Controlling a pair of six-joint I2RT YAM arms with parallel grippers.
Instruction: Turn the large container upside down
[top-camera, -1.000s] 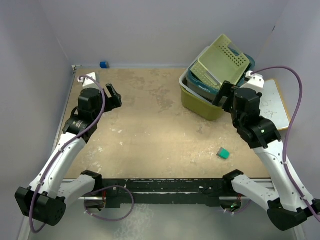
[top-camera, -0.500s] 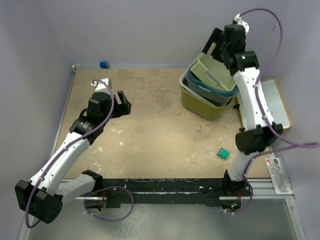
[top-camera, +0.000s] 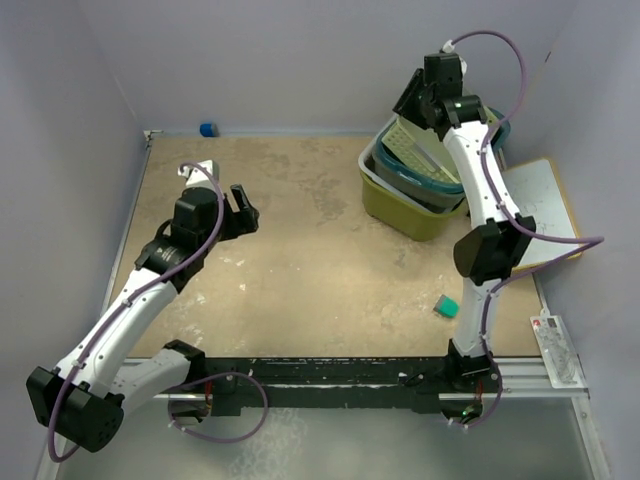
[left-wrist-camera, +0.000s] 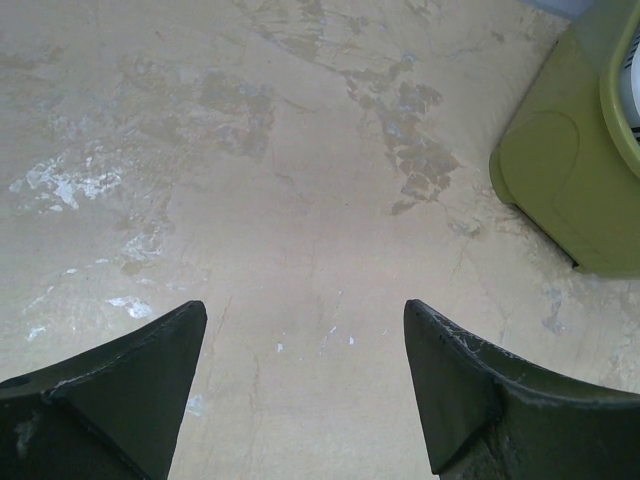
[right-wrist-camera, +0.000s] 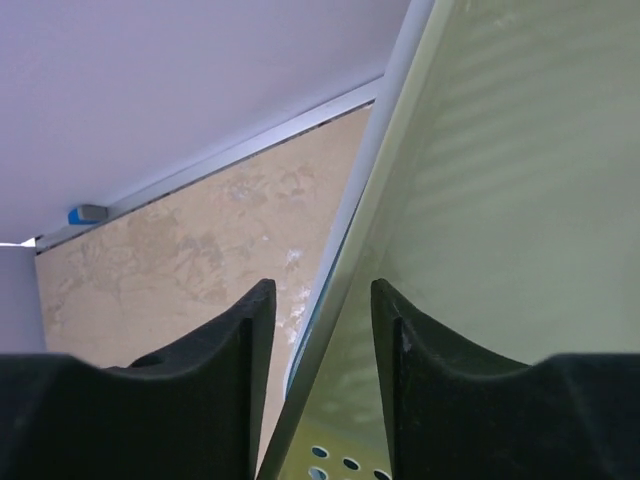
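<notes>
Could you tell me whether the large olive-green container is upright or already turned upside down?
Upright: the large container stands on its base, mouth up, with a grey bin and the pale-green box sitting inside.

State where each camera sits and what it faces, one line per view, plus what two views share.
Top external: above and behind the bases, looking down on the table, left arm, right arm and the large container.
Left wrist: on the left arm, facing down at the table; left gripper's open fingers at bottom.
Right wrist: held high, looking along the pale-green box's wall, which the right gripper straddles.
Shared: top external and left wrist both show the large container.
</notes>
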